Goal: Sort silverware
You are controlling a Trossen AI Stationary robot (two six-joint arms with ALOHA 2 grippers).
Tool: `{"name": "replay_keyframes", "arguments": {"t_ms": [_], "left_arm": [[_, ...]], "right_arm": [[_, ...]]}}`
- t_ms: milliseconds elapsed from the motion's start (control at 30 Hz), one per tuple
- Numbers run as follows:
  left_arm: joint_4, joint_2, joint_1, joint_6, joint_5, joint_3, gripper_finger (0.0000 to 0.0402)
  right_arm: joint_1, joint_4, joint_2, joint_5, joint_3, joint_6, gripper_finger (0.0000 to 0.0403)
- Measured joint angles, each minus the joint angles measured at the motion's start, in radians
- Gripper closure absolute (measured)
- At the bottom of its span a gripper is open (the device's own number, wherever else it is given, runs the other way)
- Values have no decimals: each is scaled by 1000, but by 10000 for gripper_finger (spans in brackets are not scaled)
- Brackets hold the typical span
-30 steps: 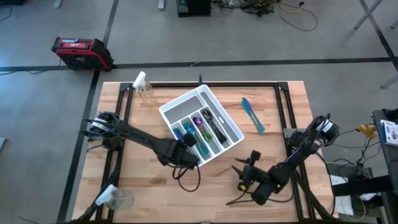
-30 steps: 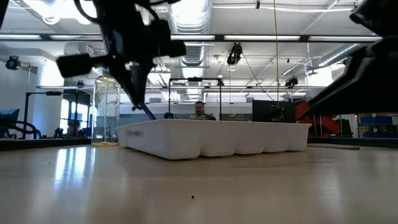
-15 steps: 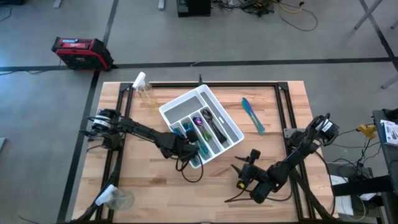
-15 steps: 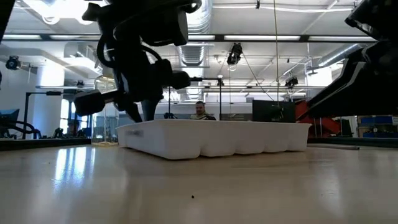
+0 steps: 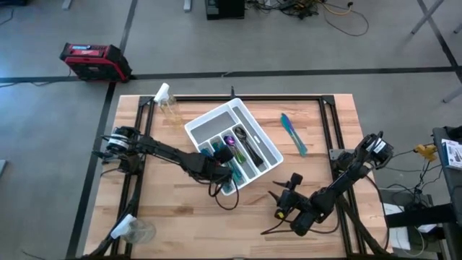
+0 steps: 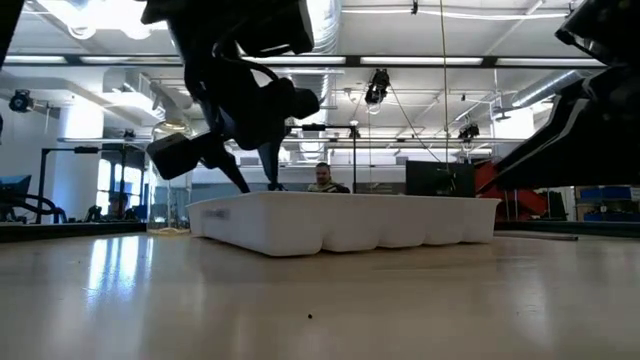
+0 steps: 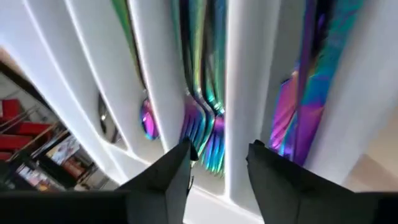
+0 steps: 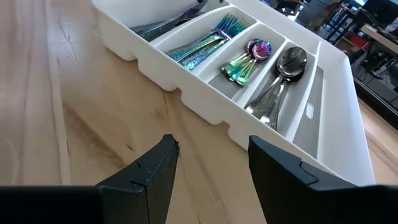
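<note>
Since a second ago my left gripper [image 5: 225, 156] has slid over the white compartmented tray [image 5: 268, 152], fingers parted and empty above the iridescent forks [image 7: 204, 134]. One teal iridescent knife [image 5: 294, 135] lies unsorted near the surface's far right corner; my right gripper [image 5: 283, 204] waits open.

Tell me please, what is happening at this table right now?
A two-armed robot is sorting cutlery into a white tray. The left gripper is over the tray, its fingers open and empty above the compartment with the forks. Spoons lie in their own compartments. One teal piece is on the table beside the tray, not yet sorted. The right gripper waits over the table, open and empty.
</note>
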Motion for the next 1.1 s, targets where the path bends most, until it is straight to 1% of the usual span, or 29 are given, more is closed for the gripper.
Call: {"name": "replay_keyframes", "arguments": {"t_ms": [100,233,333,633,700,800,900,1033,1067,1100], "left_arm": [[1,0,0,-24,24,-1,245],[-1,0,7,-122,131,-17,251],[6,3,7,-172,172,-19,269],[36,5,9,-337,174,-10,330],[33,5,10,-366,193,-8,350],[19,8,16,-413,251,-16,389],[28,8,33,-501,257,-17,397],[26,8,52,-572,267,-17,401],[26,8,53,-588,295,-17,401],[19,8,53,-605,345,-17,401]], "right_arm": [[7,1,0,-3,0,3,226],[16,3,0,-6,0,9,226],[19,3,0,-6,-3,9,226],[19,5,0,1,-11,8,227],[19,4,0,1,-11,7,227],[19,5,0,2,-13,7,227],[19,5,0,2,-14,7,227],[19,5,0,2,-16,9,227],[19,5,0,2,-16,12,227],[19,5,0,2,-16,15,227]]}}
